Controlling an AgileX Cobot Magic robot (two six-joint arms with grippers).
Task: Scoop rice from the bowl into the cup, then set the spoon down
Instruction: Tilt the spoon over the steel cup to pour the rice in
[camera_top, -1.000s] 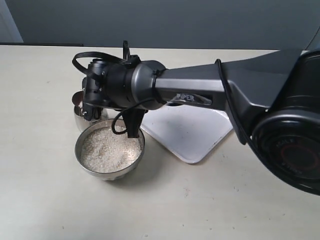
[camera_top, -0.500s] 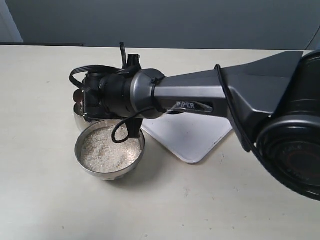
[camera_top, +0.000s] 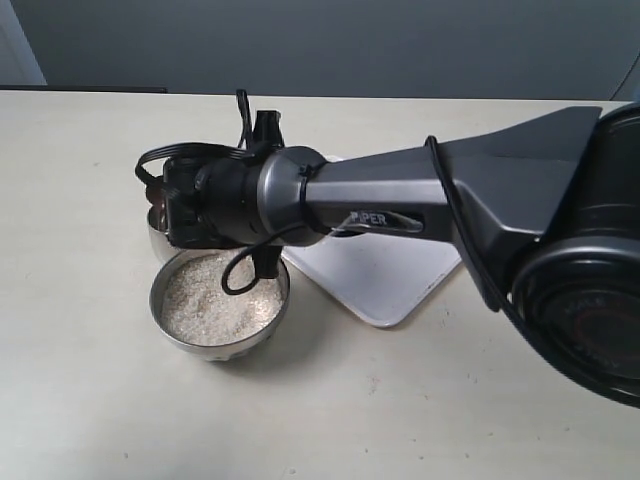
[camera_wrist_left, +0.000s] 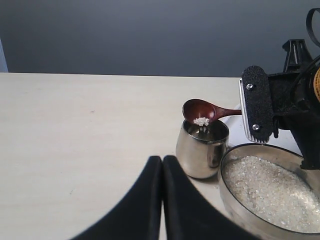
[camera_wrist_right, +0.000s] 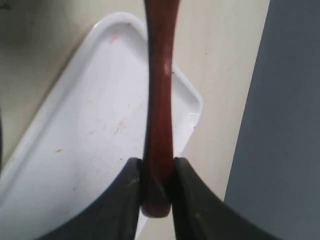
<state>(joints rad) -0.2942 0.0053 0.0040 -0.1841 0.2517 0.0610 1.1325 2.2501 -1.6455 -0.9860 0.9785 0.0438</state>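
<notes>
Spoon (camera_wrist_right: 160, 100) sat clamped by its handle in the right pincer (camera_wrist_right: 156, 185); near it, white tray (camera_wrist_right: 95, 130) on beige tabletop (camera_wrist_right: 220, 50), grey wall (camera_wrist_right: 290, 125) beyond.

the only readable lettering is "piper", the whole word in pale letters on the right arm (camera_top: 420, 190).

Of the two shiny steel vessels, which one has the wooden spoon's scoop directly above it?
The small rounded steel cup: the dark reddish-brown wooden spoon hovers over its mouth. The wide steel bowl beside it only holds white rice.
</notes>
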